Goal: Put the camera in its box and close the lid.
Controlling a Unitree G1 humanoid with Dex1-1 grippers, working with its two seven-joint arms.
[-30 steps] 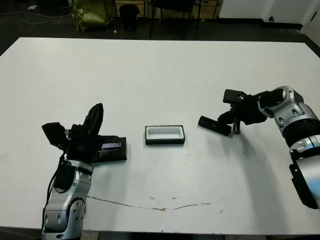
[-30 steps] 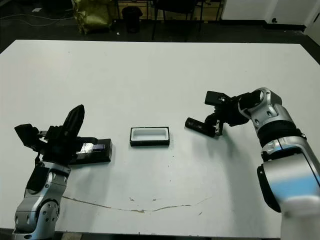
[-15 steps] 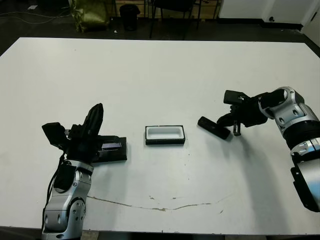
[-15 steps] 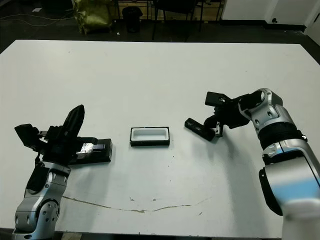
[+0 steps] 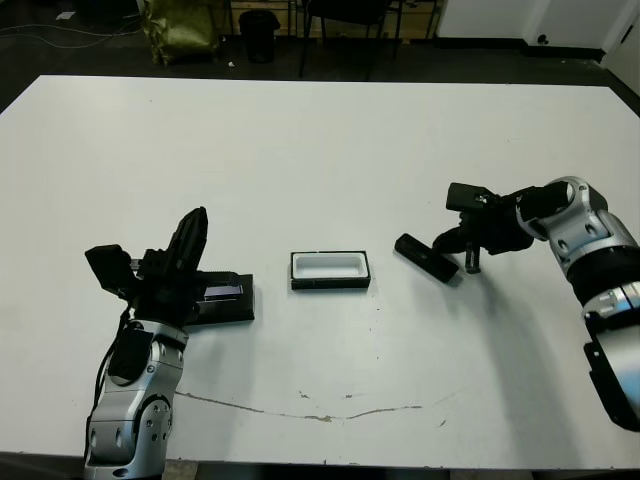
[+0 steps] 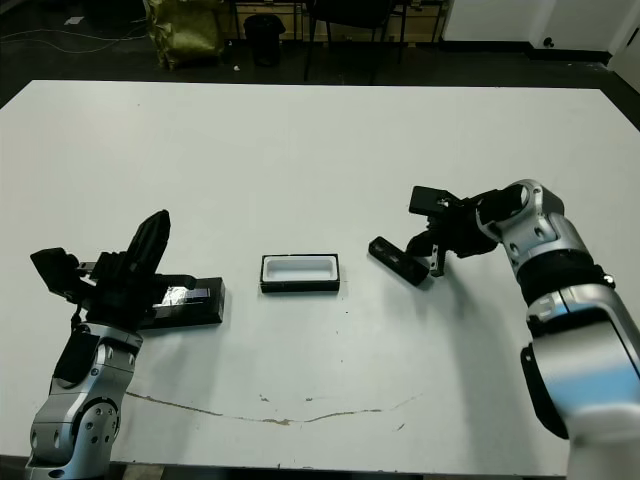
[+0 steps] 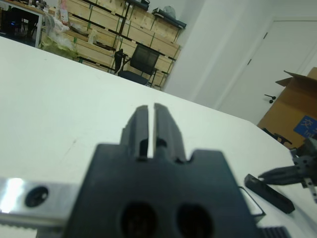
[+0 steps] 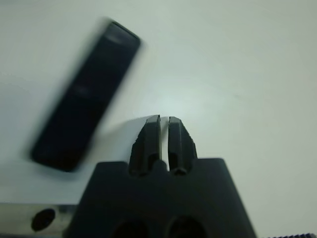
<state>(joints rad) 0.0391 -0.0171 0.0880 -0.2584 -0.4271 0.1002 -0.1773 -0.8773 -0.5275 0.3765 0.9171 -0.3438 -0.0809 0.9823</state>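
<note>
Currently: camera point(image 5: 427, 257) flat on table point(image 5: 330, 150), right of box point(image 5: 330, 270), ungripped | right gripper point(image 5: 470, 262) fingers closed on nothing, tips just beside camera's right end | left gripper point(image 5: 192, 228) fingers closed, empty, above lid point(image 5: 222, 300) | box open.

Beyond the white table point(image 5: 300, 140): dark floor, black chair point(image 7: 142, 59), wooden crates point(image 7: 94, 42).
</note>
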